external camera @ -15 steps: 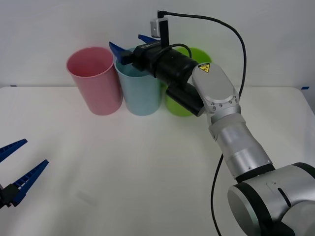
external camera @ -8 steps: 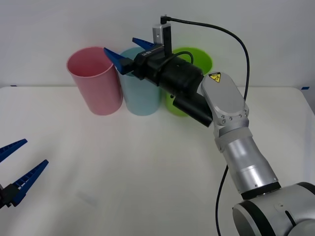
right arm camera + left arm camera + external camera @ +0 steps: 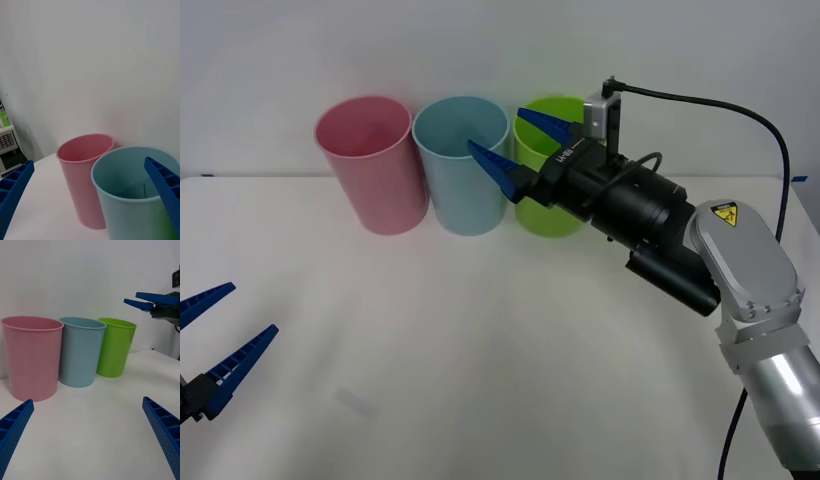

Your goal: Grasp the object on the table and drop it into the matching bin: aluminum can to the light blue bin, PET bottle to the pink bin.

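Beside the light blue bin [image 3: 462,165], the right gripper [image 3: 520,150] is hovering with fingers apart and empty; the left gripper [image 3: 215,345] is waiting, fingers apart, over the counter [image 3: 480,340] well short of it; I cannot tell where the can is.

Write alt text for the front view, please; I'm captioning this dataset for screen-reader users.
The right tool, fingers open and holding nothing, hangs in front of the lime green bin, beside the light blue bin. The pink bin completes the row at the back of the white table. The left tool waits open at the near left edge.
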You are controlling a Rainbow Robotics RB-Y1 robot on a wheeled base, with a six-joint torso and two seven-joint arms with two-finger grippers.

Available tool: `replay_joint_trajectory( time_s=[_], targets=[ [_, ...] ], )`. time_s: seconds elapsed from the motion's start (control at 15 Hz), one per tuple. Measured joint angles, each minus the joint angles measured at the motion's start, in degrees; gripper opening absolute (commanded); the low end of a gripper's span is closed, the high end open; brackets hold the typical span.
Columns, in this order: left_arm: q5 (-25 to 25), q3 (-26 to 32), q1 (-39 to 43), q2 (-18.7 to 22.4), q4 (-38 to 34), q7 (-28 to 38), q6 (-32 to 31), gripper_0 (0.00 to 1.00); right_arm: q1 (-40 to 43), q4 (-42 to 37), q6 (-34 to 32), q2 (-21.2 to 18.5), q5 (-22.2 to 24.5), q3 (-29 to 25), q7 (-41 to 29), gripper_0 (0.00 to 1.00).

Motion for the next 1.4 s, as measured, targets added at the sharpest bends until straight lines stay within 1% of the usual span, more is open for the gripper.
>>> replay_joint_trajectory(
  time_s=[0.2, 0.4, 0.6, 0.8, 1.07, 1.2, 1.4],
  targets=[
    [0.00, 0.00, 0.00, 0.00, 0.00, 0.00, 0.00, 1.00, 6.57, -5.17, -0.07, -6.36, -4.98, 0.28, 2.26, 1.00],
    [0.00, 0.00, 0.00, 0.00, 0.00, 0.00, 0.00, 1.00, 12.10, -7.65, 0.07, -11.52, -10.07, 0.07, 9.56, 1.00],
    [0.00, 0.00, 0.00, 0.00, 0.00, 0.00, 0.00, 1.00, 17.32, -8.24, 0.08, -14.69, -13.78, -1.17, 16.98, 1.00],
    [0.00, 0.00, 0.00, 0.00, 0.00, 0.00, 0.00, 1.00, 23.46, -9.32, -0.59, -15.54, -15.45, -4.33, 24.25, 1.00],
    [0.00, 0.00, 0.00, 0.00, 0.00, 0.00, 0.00, 1.00, 30.89, -9.54, -2.65, -15.55, -17.27, -8.12, 30.62, 1.00],
    [0.00, 0.00, 0.00, 0.00, 0.00, 0.00, 0.00, 1.00, 34.09, -9.57, -3.89, -15.55, -17.89, -9.89, 31.72, 1.00],
    [0.00, 0.00, 0.00, 0.00, 0.00, 0.00, 0.00, 1.00, 38.43, -9.63, -8.29, -15.46, -18.56, -13.60, 31.88, 1.00]
  ],
)
